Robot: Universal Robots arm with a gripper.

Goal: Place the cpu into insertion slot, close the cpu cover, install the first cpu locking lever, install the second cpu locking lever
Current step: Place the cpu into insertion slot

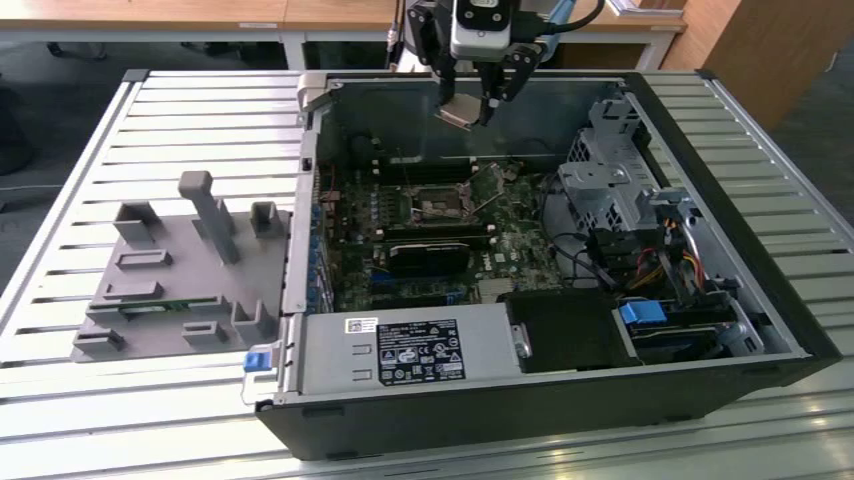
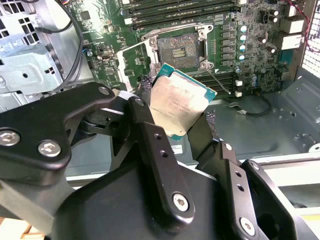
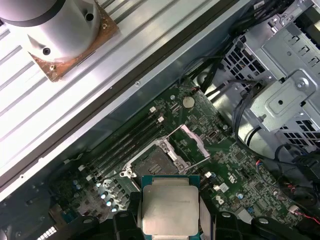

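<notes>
My gripper hangs above the back of the open computer case, shut on the cpu, a small square chip with a silver-grey top. Both wrist views show the cpu pinched by its edges between the two black fingers, tilted and well above the board. The insertion slot lies bare on the green motherboard below. Beside it the cpu cover stands swung up and open. A thin wire locking lever sticks out next to the socket.
Memory slots run along the socket. A metal drive cage with cables fills the exterior view's right of the case, and a power supply sits at the front. A grey fixture stands on the slatted table at the exterior view's left.
</notes>
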